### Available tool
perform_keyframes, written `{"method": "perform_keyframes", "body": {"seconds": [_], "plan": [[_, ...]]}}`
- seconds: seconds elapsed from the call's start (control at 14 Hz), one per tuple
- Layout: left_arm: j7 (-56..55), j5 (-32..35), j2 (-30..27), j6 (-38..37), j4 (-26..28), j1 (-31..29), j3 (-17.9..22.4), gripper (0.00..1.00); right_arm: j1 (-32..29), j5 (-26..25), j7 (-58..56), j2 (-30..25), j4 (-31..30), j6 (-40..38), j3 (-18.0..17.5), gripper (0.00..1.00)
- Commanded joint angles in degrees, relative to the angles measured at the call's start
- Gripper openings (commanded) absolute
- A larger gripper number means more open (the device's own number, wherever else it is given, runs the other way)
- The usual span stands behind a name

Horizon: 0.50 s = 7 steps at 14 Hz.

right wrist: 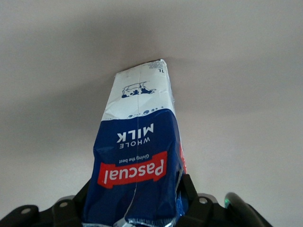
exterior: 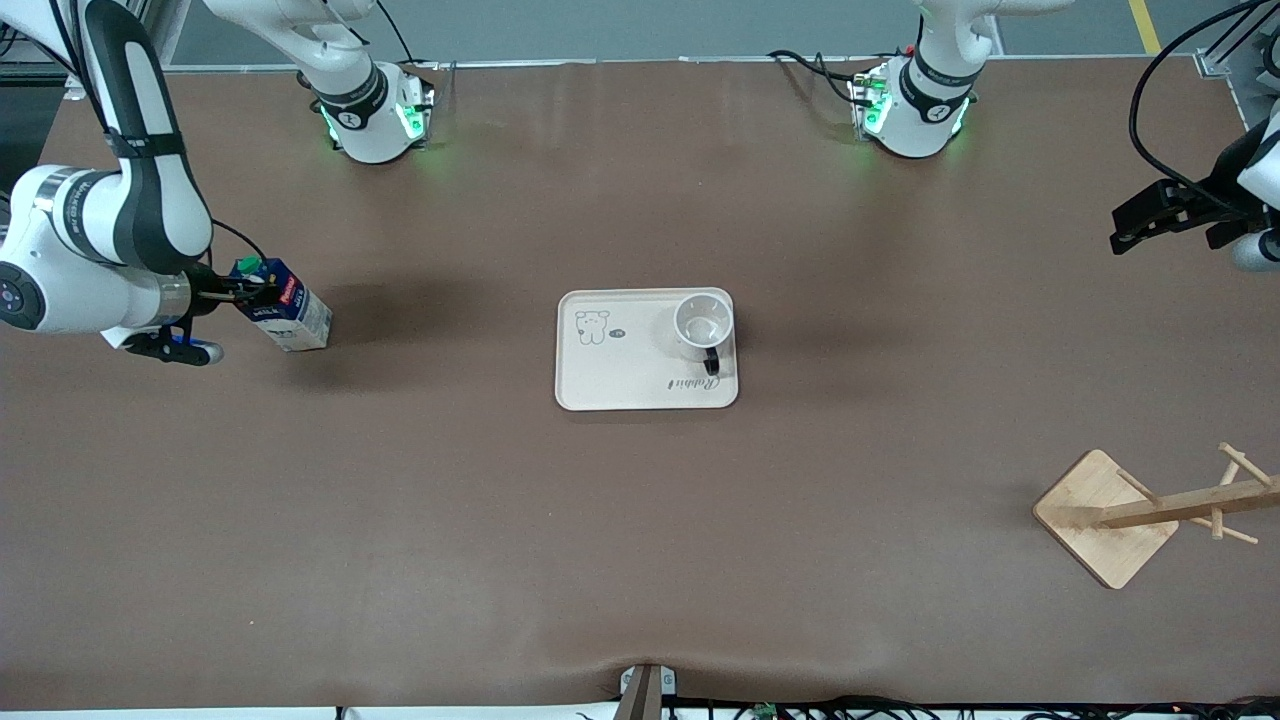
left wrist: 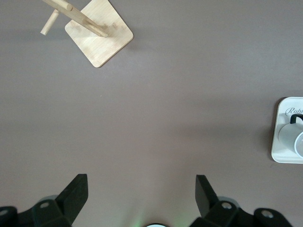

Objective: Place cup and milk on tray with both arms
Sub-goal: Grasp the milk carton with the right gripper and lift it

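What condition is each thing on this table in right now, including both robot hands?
White mug with black handle: upright, on the tray.
Cream rectangular tray: flat on the table, holding only the mug.
Dark-blue milk carton: gripped near its top, off the tray.
Right gripper: shut on the carton.
Left gripper: open, empty, waiting.
Wooden rack: standing, bare pegs.

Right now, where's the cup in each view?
Front view: cup upright on the tray, at the corner toward the left arm's end.
Left wrist view: cup cut by the picture's edge, on the tray.
Right wrist view: not in it.
Shared landmark: the tray, in both views showing the cup.
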State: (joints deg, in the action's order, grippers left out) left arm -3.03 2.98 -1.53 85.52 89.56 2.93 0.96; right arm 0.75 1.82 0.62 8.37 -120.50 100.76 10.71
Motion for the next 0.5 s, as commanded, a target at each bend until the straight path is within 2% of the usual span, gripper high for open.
{"method": "perform_keyframes", "body": {"seconds": [0.0,0.14,0.21,0.43], "plan": [[-0.14,-0.69,-1.72,0.96,1.58,-0.20,-0.17,1.00,0.39,0.20,2.97,-0.98,7.78,-8.44,-0.51,0.00],[-0.14,-0.78,-1.54,0.96,1.58,-0.03,-0.17,1.00,4.68,1.42,7.97,-0.72,13.24,-13.98,-0.60,0.00],[-0.14,-0.78,-1.54,0.96,1.49,-0.03,-0.17,1.00,6.96,4.56,11.04,-0.63,15.44,-16.53,-0.60,0.00],[-0.14,-0.87,-1.54,1.13,1.41,-0.03,-0.17,1.00,13.72,23.78,16.85,2.08,18.19,-17.18,-0.51,0.00]]}}
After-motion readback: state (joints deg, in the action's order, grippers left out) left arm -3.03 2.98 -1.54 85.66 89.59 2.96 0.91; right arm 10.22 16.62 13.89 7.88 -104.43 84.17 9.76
